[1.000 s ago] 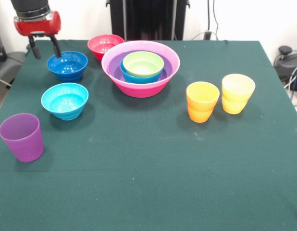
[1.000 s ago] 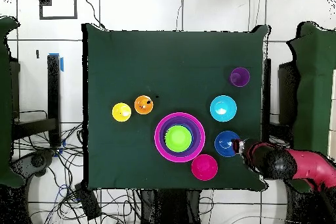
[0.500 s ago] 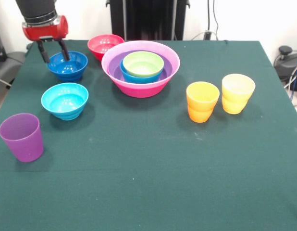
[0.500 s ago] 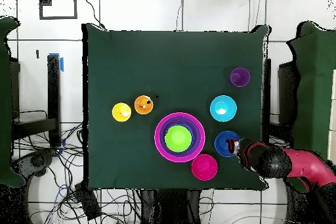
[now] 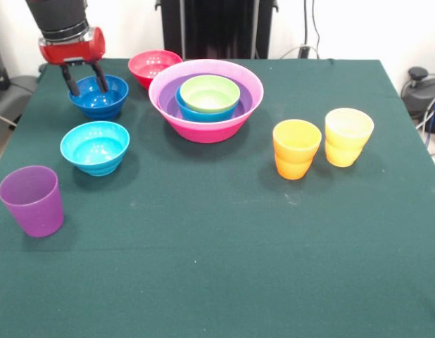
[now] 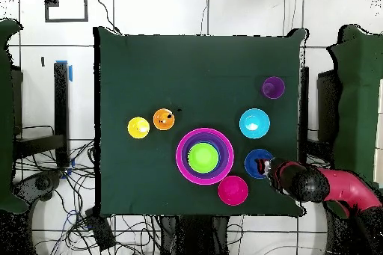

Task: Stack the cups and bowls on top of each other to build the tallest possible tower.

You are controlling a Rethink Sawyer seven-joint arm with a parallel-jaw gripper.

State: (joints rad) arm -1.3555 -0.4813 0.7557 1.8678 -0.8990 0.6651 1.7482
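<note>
the gripper (image 5: pixel 86 79) hung over the dark blue bowl (image 5: pixel 99 96), its two black fingers spread apart and holding nothing; one tip stood at the bowl's outer rim, the other over its hollow. whether either tip touched the plastic could not be told. the arm (image 6: pixel 329 192) came in over the table's edge, and in the overhead view its bulk hid the bowl's side nearest the base.

just beside the gripper, toward the table's middle, sat the red-pink bowl (image 5: pixel 153 65), close to the back edge. beyond that stood the tower (image 5: pixel 205 98): the hot-pink bowl with purple, blue and lime green bowls nested inside. the purple and blue ones showed only as rims. the gap between the dark blue bowl and the tower was narrow.

in front of the gripper, away from the base, lay the cyan bowl (image 5: pixel 95 146), near the dark blue one but apart. farther on, by the table's side edge, stood the purple cup (image 5: pixel 32 200).

well apart from the gripper, past the tower, the orange cup (image 5: pixel 296 148) and yellow cup (image 5: pixel 348 136) stood side by side, almost touching.

the green cloth (image 5: pixel 224 267) lay bare along the table's front edge.
</note>
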